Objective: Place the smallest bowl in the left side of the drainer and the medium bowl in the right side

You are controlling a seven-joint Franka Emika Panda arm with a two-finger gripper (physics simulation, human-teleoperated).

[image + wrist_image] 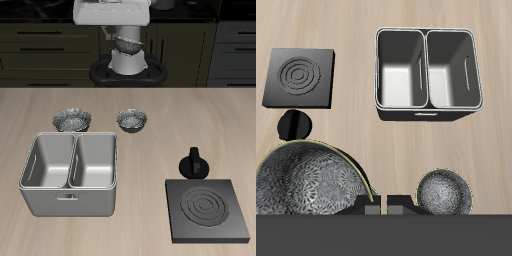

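My gripper (127, 38) is high above the table's back edge, in front of the robot's body. It holds a silver-grey bowl (125, 45) by the rim; it looks like the smallest bowl. In the wrist view this bowl (306, 182) fills the frame close beside the nearly shut gripper (388, 207). Two more bowls stand on the table behind the drainer (45, 195). The wider one (72, 120) is behind its middle and also shows in the wrist view (444, 190). A narrower one (132, 121) is beside its far corner. Both drainer (426, 110) compartments are empty.
A black square stove plate (208, 210) lies near the table's front edge and shows in the wrist view (301, 77). A small black knob-like piece (193, 163) stands just behind it. Dark cabinets run behind the table.
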